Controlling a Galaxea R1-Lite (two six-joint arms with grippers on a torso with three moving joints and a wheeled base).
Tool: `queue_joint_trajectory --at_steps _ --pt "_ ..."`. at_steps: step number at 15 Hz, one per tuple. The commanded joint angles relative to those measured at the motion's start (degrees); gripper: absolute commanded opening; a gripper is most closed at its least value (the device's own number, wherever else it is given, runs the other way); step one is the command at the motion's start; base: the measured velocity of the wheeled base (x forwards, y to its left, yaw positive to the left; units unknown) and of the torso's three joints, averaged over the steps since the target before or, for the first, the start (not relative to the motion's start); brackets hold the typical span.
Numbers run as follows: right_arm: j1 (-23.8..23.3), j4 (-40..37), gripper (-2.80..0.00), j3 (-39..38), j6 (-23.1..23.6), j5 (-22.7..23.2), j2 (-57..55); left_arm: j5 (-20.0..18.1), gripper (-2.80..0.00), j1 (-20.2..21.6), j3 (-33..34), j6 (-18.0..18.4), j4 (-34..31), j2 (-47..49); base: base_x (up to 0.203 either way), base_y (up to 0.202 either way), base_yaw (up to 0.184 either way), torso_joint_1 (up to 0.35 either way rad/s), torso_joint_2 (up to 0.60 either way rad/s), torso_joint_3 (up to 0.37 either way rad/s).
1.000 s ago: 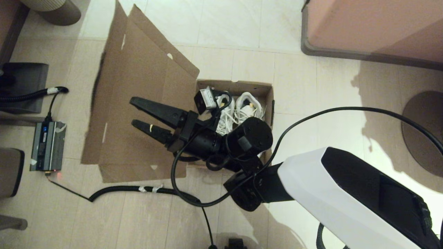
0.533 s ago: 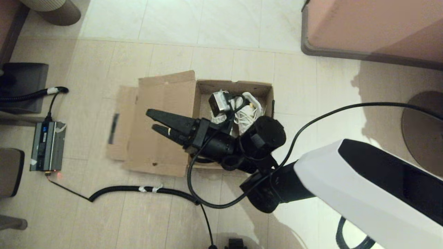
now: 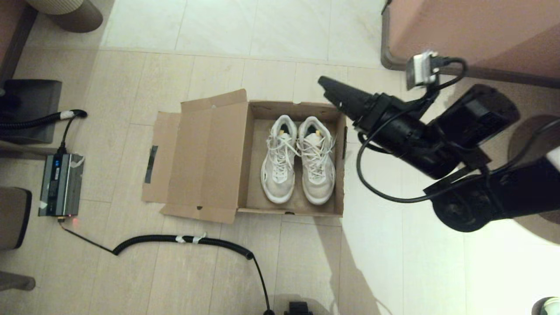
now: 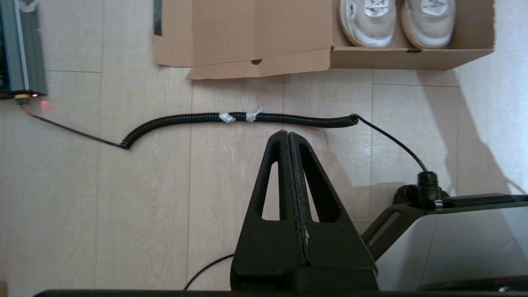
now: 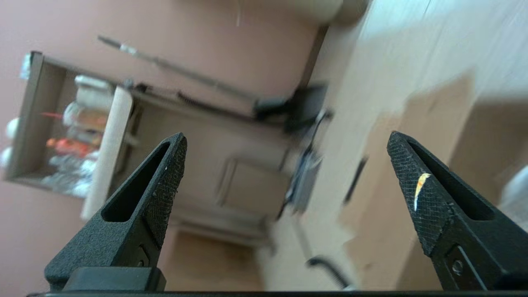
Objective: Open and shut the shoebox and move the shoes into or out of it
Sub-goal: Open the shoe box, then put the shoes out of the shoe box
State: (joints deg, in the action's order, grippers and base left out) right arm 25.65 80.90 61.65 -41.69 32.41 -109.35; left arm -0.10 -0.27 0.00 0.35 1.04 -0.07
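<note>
Now that the lid is lying flat, the right end effector (image 3: 326, 83), fingers apart, is retreating from the shoebox (image 3: 339, 175), exposing the shoes (image 3: 299, 159); the left end effector (image 4: 288, 136) is resting pressed together.

Nothing here can be read. The shoebox (image 3: 205, 153) is plain brown card with no print on its walls or open lid, and the dark tape strip (image 3: 151, 164) on the lid flap carries no lettering. The shoes (image 3: 298, 158) show no brand mark from above. The grey device (image 3: 59, 184) on the floor has a small blue patch and a red light, but no legible label.
</note>
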Motion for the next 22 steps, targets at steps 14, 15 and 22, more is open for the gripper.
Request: queue_joint_trajectory --at_steps 14,15,22 --pt "-9.01 -15.24 0.00 -40.22 -0.33 -0.60 38.38 0.01 -2.80 0.00 0.44 0.00 0.02 -0.01 0.000 0.000 0.000 0.000 0.00 0.000" --pt "-9.79 -26.74 0.00 -38.46 -0.19 -0.62 37.91 0.01 -2.80 0.00 0.44 0.00 0.02 -0.01 0.000 0.000 0.000 0.000 0.00 0.000" --pt "-11.45 -24.12 0.00 -27.96 2.07 -1.69 21.07 0.01 -2.80 0.00 0.44 0.00 0.02 -0.01 0.000 0.000 0.000 0.000 0.00 0.000"
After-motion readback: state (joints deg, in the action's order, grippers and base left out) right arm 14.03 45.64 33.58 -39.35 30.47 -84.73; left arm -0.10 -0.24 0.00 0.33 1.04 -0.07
